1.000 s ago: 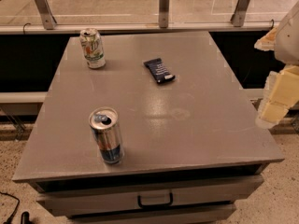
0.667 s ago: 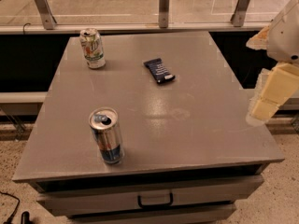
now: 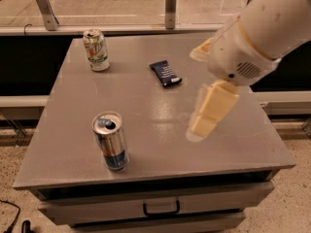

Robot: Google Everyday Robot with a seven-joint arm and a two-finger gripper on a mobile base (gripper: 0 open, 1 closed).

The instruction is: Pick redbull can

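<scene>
The gripper [image 3: 209, 111] hangs above the right half of the table [image 3: 63, 154], pointing down and to the left, well apart from every object. It is open. Nothing appears to be in it.

Nearest the camera, a drawer with a dark handle [image 3: 160, 208] sits under the table's front edge. Just behind that edge, on the left, the redbull can [image 3: 111, 141] stands upright with its tab-opened top showing. Nothing is close around it. Farther back, near the middle, lies a dark snack bar [image 3: 165, 73]. In the far left corner stands a white-and-green soda can [image 3: 96, 50], which is not the target.

The step in hand looks like the approach, with the grasp not yet begun. To do it well, the gripper should cross to the left and come down level with the can's middle, wide enough to pass either side of the body. The can is slim and tall, so it likely tips at a slight sideways knock, and the front edge is near. Closing should be centred and below the rim, and the lift should go straight up.
</scene>
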